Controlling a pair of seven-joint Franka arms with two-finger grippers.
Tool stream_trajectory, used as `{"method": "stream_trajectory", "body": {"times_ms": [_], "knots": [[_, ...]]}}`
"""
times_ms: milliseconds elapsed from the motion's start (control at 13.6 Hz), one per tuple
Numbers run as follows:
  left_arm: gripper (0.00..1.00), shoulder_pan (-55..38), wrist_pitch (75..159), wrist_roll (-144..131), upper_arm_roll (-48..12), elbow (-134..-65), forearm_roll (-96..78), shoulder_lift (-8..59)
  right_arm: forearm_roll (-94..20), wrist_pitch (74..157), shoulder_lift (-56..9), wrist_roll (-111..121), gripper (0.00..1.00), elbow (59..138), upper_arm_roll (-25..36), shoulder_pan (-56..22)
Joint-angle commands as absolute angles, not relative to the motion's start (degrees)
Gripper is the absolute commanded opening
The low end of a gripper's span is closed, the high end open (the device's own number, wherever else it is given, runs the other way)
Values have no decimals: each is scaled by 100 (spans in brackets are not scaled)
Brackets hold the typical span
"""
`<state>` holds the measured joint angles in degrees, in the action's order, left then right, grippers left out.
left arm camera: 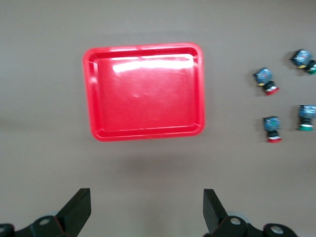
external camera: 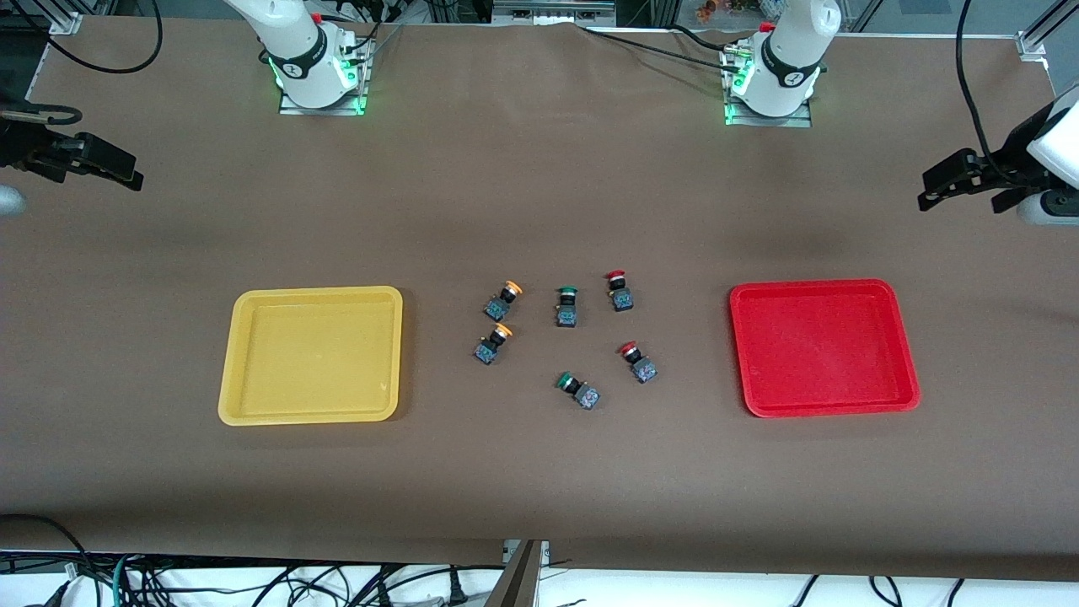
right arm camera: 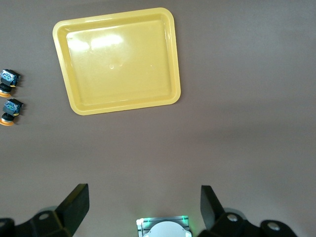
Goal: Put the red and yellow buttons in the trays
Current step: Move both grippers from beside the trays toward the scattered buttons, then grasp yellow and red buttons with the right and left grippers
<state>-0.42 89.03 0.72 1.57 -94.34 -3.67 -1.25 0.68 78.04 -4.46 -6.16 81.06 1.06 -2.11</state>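
Observation:
Two yellow-capped buttons [external camera: 504, 299] [external camera: 494, 342], two red-capped buttons [external camera: 620, 290] [external camera: 638, 361] and two green-capped ones [external camera: 566, 305] [external camera: 578, 389] lie on the table between the trays. The yellow tray [external camera: 312, 354] is toward the right arm's end and the red tray [external camera: 822, 346] toward the left arm's end; both are empty. My left gripper [external camera: 931, 190] [left arm camera: 147, 210] is open and empty, high over bare table by the red tray [left arm camera: 143, 91]. My right gripper [external camera: 118, 169] [right arm camera: 145, 207] is open and empty, high over bare table by the yellow tray [right arm camera: 118, 59].
The left wrist view shows the red-capped buttons [left arm camera: 266, 80] [left arm camera: 271, 128] and green-capped ones [left arm camera: 303, 60] [left arm camera: 306, 117] beside the red tray. The right wrist view shows the yellow-capped buttons [right arm camera: 9, 81] [right arm camera: 11, 111] and the right arm's base [right arm camera: 163, 228]. Brown cloth covers the table [external camera: 539, 472].

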Motion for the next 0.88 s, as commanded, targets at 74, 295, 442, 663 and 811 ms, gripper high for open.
{"method": "stream_trajectory", "body": {"times_ms": [74,295,442,663,811], "knots": [[100,-192,8745,-524,27,-9352,-1149,420,70,8006,-824,-607,100,8086,88,-211],[100,-631,9706,-1533,-377,-9343,-1362,1228,79,8787,-1727,-598,100,8086,62,-255],[100,-1148,10656,-2439,-413,-9343,-1354,1852,9,9443,-2300,-728,100,8095,0,-403],[100,-1791,12220,-3679,-404,-9325,-1327,2827,-26,10850,-3196,-2260,100,8095,-9,-965],[100,-1942,12751,-4138,-404,-9046,-1301,3460,-122,11616,-3654,-3526,100,8095,-9,-1483]]}}
